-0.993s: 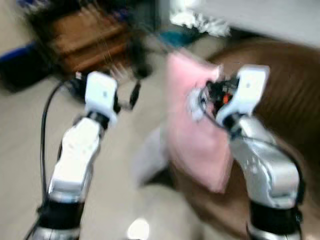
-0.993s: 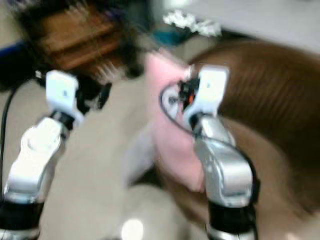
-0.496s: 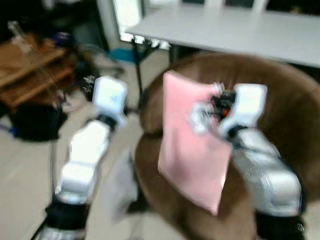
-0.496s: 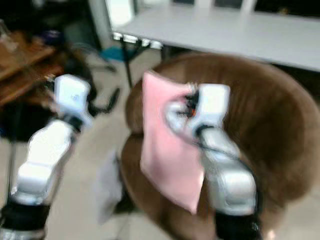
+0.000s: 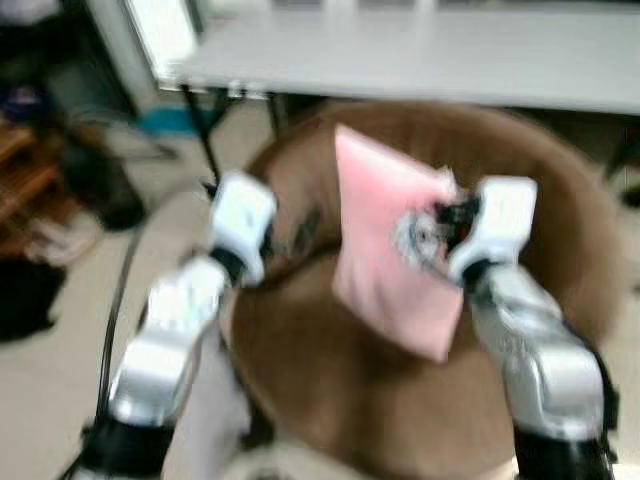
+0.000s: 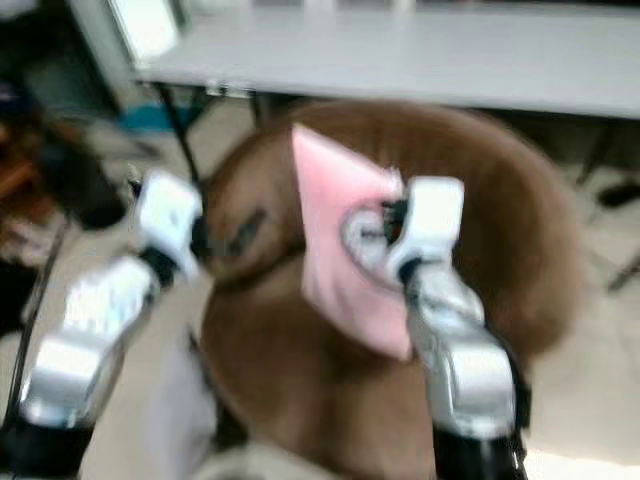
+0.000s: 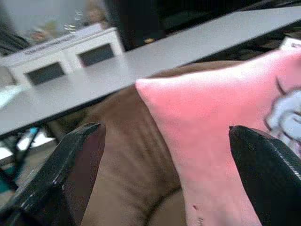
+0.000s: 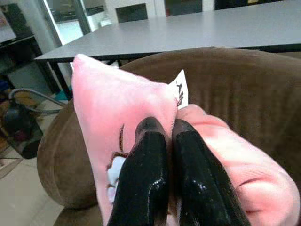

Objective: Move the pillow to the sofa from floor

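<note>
- Far left, blurred: dark clutter and a wooden shelf (image 5: 20, 180) on the pale floor (image 5: 50, 370).
- Left arm raised over the sofa's left edge. Left gripper (image 7: 164, 165) has fingers (image 7: 77, 165) spread wide, holding nothing; the pillow's corner sits in the gap ahead of them, not touching.
- Brown sofa (image 5: 340, 400), round-backed, fills the middle; the seat is bare below the pillow.
- Pink pillow (image 5: 385, 250) hangs in the air above the seat, in front of the backrest, tilted with one corner up. Off the floor, not resting on the cushion. Printed face graphic and a white tag (image 8: 181, 89) near the grip point.
- Right gripper (image 8: 160, 141) is at the pillow's upper right edge, fingers pressed together and pinching a fold of the fabric beside the tag. Right arm comes up from the lower right.
- Behind the sofa: a long grey table (image 5: 420, 50) on black legs.
- Head views are motion-blurred, so fine detail is unreadable.
</note>
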You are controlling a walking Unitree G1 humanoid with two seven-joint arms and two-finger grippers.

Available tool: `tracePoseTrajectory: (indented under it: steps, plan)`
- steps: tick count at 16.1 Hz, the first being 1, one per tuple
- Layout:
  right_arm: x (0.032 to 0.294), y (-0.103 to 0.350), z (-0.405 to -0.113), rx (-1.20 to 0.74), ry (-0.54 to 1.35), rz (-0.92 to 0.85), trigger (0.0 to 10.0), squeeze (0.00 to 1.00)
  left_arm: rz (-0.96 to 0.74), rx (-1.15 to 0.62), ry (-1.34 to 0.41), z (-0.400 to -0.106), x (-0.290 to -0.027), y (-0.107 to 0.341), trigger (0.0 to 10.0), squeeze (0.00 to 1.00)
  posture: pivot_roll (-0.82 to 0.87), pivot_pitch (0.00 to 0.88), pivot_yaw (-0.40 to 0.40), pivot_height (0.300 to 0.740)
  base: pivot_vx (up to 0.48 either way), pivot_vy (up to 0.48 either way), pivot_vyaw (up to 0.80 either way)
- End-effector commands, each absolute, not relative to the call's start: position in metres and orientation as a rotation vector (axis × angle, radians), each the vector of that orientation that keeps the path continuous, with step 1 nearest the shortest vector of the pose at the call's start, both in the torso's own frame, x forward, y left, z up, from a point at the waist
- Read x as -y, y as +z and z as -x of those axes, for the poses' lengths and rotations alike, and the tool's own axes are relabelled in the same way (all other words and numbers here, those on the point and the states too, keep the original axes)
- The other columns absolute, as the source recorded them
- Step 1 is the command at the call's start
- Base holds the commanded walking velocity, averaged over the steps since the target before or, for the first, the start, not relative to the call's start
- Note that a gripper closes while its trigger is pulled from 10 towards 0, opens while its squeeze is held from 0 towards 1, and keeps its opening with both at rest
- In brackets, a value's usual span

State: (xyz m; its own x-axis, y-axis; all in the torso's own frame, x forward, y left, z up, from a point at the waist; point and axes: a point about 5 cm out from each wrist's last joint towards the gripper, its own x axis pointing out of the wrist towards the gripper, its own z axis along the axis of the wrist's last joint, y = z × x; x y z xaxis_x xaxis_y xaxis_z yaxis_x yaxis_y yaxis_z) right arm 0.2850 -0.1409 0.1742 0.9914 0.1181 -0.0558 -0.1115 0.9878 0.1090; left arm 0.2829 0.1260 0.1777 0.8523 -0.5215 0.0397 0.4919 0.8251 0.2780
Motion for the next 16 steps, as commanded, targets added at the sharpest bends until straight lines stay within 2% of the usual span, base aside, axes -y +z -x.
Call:
tracePoseTrajectory:
  steps: [1,3,6,8,10,13,16]
  plan:
    - [0.128,0.186,-0.288,-0.023,0.164,-0.114,10.0,0.00,-0.286,0.085,-0.556,-0.279,-0.134,0.177,10.0,0.00,-0.06,0.031,0.067,0.740,0.000,0.000,0.00]
    - [0.126,0.192,-0.290,-0.021,0.172,-0.131,10.0,0.00,-0.299,0.044,-0.623,-0.267,-0.139,0.173,10.0,0.00,-0.04,0.089,0.061,0.740,0.000,0.000,0.00]
    - [0.127,0.190,-0.298,-0.036,0.167,-0.148,10.0,0.00,-0.308,0.003,-0.673,-0.257,-0.142,0.171,10.0,0.00,-0.02,0.127,0.058,0.740,0.000,0.000,0.00]
    - [0.139,0.171,-0.320,-0.071,0.062,-0.214,10.0,0.00,-0.323,-0.031,-0.692,-0.246,-0.148,0.172,10.0,0.00,0.03,0.191,0.065,0.740,0.000,0.000,0.00]
    - [0.150,0.161,-0.336,-0.074,0.009,-0.217,10.0,0.00,-0.344,-0.056,-0.701,-0.236,-0.157,0.176,10.0,0.00,0.05,0.218,0.077,0.740,0.000,0.000,0.00]
    - [0.182,0.159,-0.365,-0.068,-0.093,-0.121,10.0,0.00,-0.375,-0.075,-0.694,-0.229,-0.165,0.181,10.0,0.00,0.11,0.258,0.085,0.740,0.000,0.000,0.00]
    - [0.227,0.182,-0.390,-0.005,-0.275,-0.011,10.0,0.00,-0.391,-0.099,-0.689,-0.221,-0.172,0.186,10.0,0.00,0.15,0.261,0.092,0.740,0.000,0.000,0.00]
